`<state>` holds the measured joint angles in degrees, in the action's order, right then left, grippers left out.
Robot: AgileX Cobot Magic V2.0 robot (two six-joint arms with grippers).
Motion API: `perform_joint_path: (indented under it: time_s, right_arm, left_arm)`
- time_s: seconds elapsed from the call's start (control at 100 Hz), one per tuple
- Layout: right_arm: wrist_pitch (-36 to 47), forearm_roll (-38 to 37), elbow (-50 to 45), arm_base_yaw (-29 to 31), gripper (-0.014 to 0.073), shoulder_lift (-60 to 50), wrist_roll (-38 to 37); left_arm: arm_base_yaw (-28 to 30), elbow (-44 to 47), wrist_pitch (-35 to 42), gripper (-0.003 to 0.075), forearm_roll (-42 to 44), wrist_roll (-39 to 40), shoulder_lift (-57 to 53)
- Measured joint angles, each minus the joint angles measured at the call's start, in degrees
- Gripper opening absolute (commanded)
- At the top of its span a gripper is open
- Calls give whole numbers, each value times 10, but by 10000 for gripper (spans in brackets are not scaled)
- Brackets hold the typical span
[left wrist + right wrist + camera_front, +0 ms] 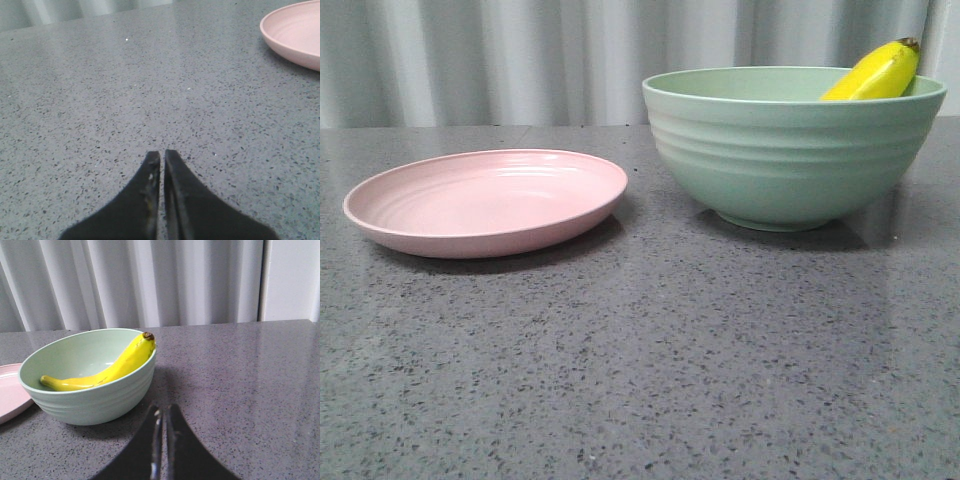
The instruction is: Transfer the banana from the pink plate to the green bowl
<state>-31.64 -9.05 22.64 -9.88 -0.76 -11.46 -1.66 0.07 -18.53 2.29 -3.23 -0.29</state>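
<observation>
The yellow banana (876, 74) lies inside the green bowl (790, 150) at the right, its dark tip leaning on the bowl's rim; it also shows in the right wrist view (107, 371) inside the bowl (90, 400). The pink plate (486, 200) sits empty at the left; its edge shows in the left wrist view (295, 32) and in the right wrist view (10, 392). My left gripper (162, 156) is shut and empty over bare table, apart from the plate. My right gripper (164, 411) is shut and empty, close beside the bowl. Neither gripper shows in the front view.
The grey speckled tabletop (640, 380) stretches in front of the plate and bowl. A pale pleated curtain (520, 50) hangs behind the table's far edge.
</observation>
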Motion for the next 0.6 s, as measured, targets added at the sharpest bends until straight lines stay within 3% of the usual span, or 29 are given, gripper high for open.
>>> perform_joint_path:
  time_s: [0.6]
  right_arm:
    - [12,-1,-27,1,-80,0,0]
  left_arm:
    - [0,0,0,-19,0,0,0]
